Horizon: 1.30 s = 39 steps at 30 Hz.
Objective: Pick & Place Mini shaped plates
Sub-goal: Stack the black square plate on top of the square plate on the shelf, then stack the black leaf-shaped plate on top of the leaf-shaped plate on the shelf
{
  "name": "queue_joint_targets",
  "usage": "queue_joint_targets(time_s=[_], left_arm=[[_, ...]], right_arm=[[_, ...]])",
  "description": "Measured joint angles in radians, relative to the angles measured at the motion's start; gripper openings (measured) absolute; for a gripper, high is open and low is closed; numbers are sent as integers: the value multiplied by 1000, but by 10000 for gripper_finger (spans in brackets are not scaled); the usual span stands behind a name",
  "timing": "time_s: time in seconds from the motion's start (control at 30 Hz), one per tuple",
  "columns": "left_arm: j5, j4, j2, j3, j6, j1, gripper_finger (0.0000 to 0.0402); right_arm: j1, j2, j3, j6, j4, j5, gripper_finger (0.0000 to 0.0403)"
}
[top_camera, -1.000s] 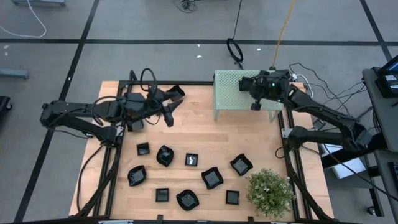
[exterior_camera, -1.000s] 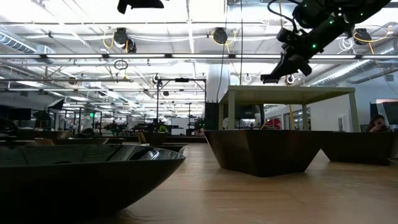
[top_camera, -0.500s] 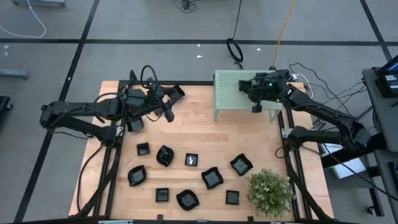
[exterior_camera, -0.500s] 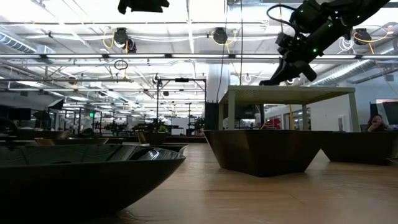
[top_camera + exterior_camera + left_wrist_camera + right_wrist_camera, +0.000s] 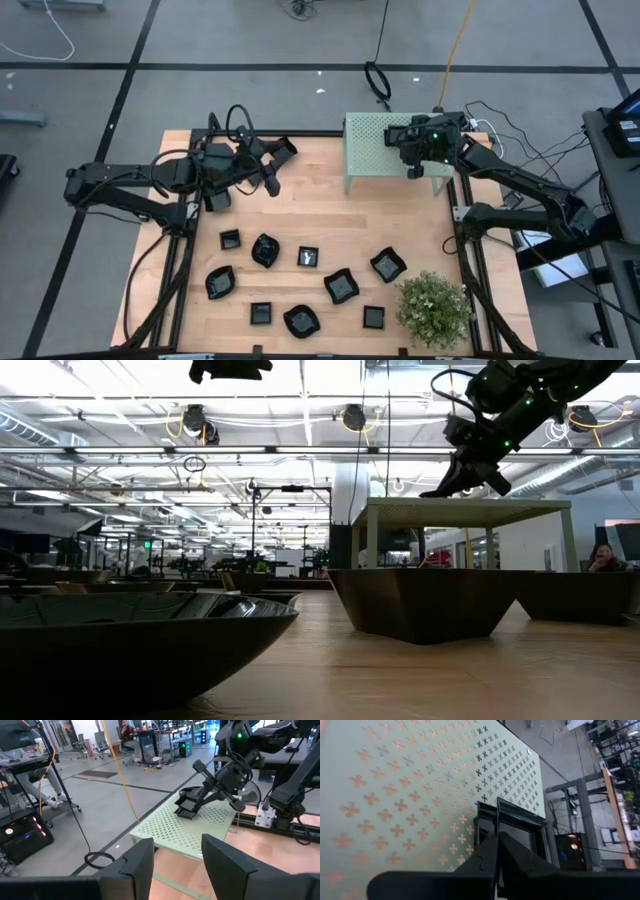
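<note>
Right jaws (image 5: 496, 851): pinched on rim of square plate (image 5: 512, 827), over green stand (image 5: 375, 135).
Left jaws (image 5: 172, 860): half open, empty.
Plate: light, rigid, glossy, slippery; edge grip best.

Nine small glossy black dishes lie on the wooden table (image 5: 330, 220) — four square ones (image 5: 230, 239) and five wavy-rimmed ones (image 5: 341, 287). A tenth dish (image 5: 186, 810), square, is pinched in the right gripper (image 5: 196, 804) over one pale green perforated stand (image 5: 372, 135). One bushy green plant (image 5: 433, 308).
</note>
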State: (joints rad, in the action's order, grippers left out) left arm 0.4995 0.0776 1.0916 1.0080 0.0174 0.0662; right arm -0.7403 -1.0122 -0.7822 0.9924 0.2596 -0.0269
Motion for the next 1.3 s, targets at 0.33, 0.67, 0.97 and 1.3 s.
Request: queue_joint_targets(time_s=[0.33,0.67,0.97,1.3], left_arm=[[0,0,0,0,0,0,170],[0,0,0,0,0,0,170],[0,0,0,0,0,0,170],[0,0,0,0,1,0,170]], right_arm=[[0,0,0,-10,3,-11,8],[1,0,0,-11,1,-28,9],[1,0,0,-11,0,-27,12],[1,1,0,-11,0,-27,76]])
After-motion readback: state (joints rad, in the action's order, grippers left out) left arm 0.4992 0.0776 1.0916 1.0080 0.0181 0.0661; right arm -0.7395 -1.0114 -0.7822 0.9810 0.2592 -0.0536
